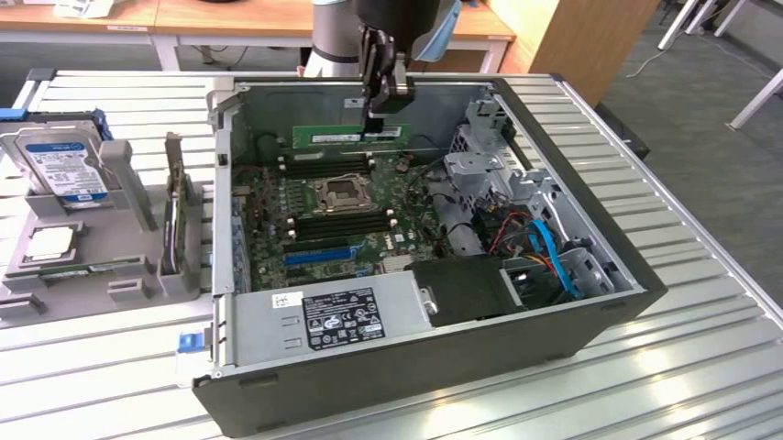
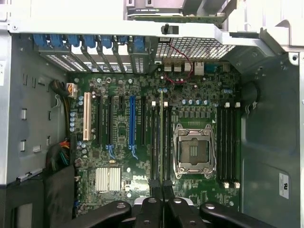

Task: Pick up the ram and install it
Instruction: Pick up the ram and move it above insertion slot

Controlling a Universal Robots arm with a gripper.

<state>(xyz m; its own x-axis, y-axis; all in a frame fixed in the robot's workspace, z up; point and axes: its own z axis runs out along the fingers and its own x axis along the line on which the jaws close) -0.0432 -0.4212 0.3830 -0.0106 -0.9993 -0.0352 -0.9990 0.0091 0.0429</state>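
Exterior view: the black claw (image 1: 384,112) hangs inside the open dark grey computer case (image 1: 588,321), clenched near the middle of the long, narrow green circuit-board ram stick (image 1: 343,137). The ram stick is held on edge, lengthwise and level. It is raised above the green motherboard (image 1: 318,229), over the memory slots on the near side of the square silver processor socket (image 1: 341,194). A grey power supply box with a black label (image 1: 330,316) sits at the case's near edge.

In the wrist view the ram stick (image 2: 161,133) appears edge-on as a thin line running out from the claw (image 2: 160,189). It lies in line with the black memory slots (image 2: 154,137) just beside the processor socket (image 2: 192,152). Whether its lower edge touches a slot cannot be told.

On the exterior view's left, a grey plastic rack (image 1: 123,183) stands on the ribbed metal surface (image 1: 685,348). The rack carries an upright silver hard drive with a blue-white label (image 1: 59,165) and a small square silver processor chip (image 1: 49,243), both well apart from the claw.
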